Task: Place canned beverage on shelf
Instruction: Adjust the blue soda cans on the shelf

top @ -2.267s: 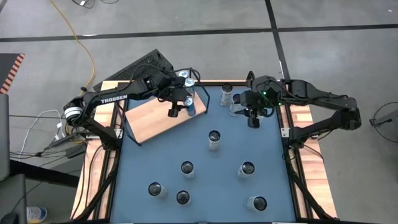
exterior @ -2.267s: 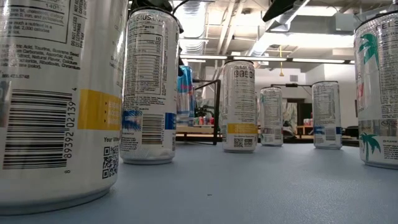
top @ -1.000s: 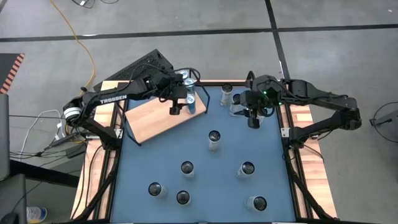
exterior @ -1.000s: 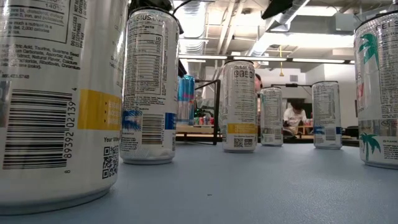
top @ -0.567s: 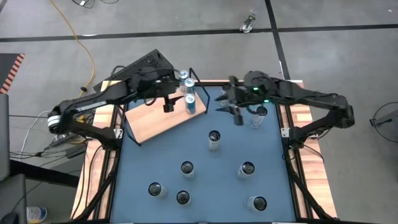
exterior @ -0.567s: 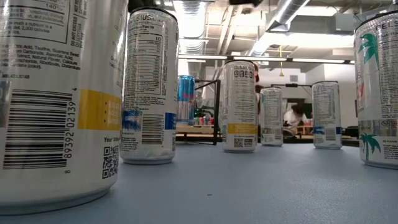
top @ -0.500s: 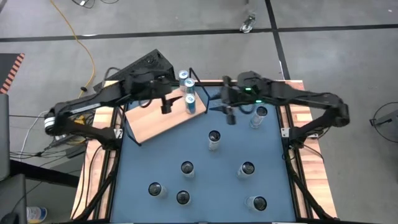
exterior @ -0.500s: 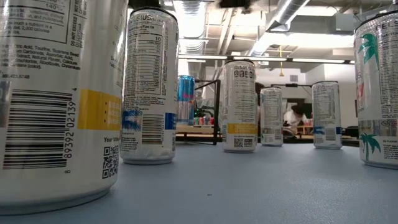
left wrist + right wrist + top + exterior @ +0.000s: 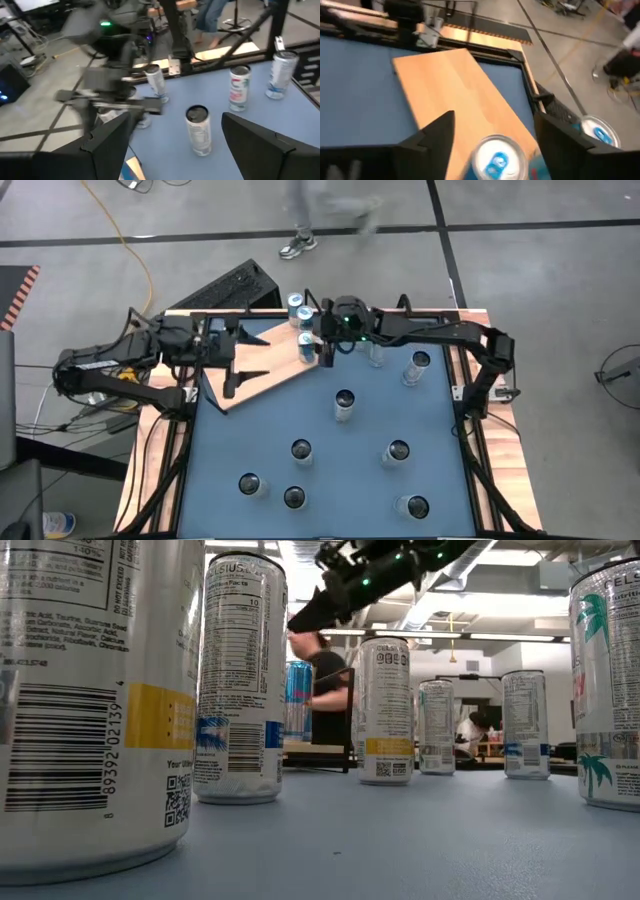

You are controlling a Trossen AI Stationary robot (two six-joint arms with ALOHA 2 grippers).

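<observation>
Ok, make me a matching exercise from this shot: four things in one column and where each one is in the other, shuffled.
Column one:
1. left tool
2. right tool
3. three blue cans
4. person

Column two:
A. on the floor beyond the table
B. open, just above a blue can
C. standing at the wire-frame end of the shelf
D. open, over the shelf end away from the cans

Pairs: 1-D, 2-B, 3-C, 4-A
</observation>
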